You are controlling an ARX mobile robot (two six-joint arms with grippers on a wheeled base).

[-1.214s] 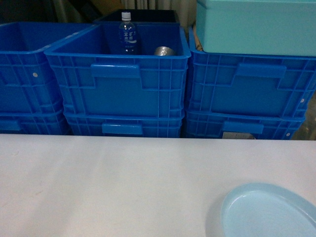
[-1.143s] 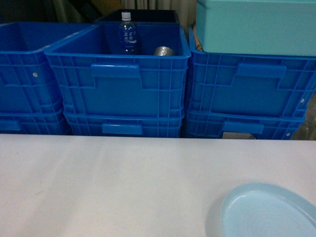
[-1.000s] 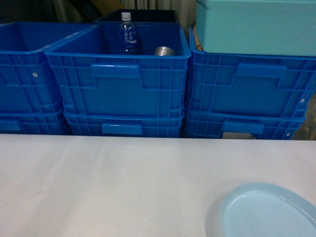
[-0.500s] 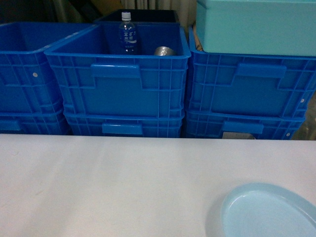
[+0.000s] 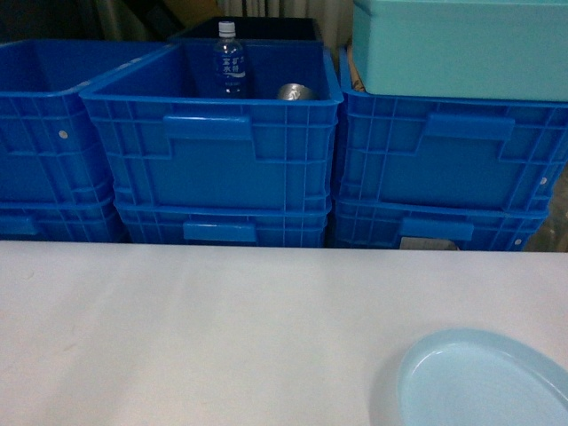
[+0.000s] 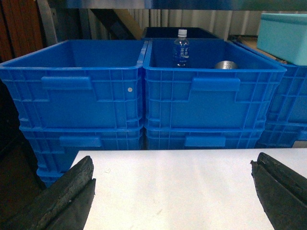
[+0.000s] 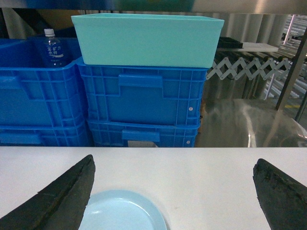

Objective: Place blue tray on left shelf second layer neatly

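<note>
Head view: bottle label too small to read; it stands in the 12 o'clock crate beside a can. Tray lies on the table at 5 o'clock, touching nothing. Left gripper and right gripper jaws both spread, holding nothing.

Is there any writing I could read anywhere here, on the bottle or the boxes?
Clear plastic water bottle with a blue label, standing in a deep dark-blue ribbed crate: white characters, too blurred to read.
Pale sticker on the lower right crate: too small to read.
Nothing else carries text.
</note>
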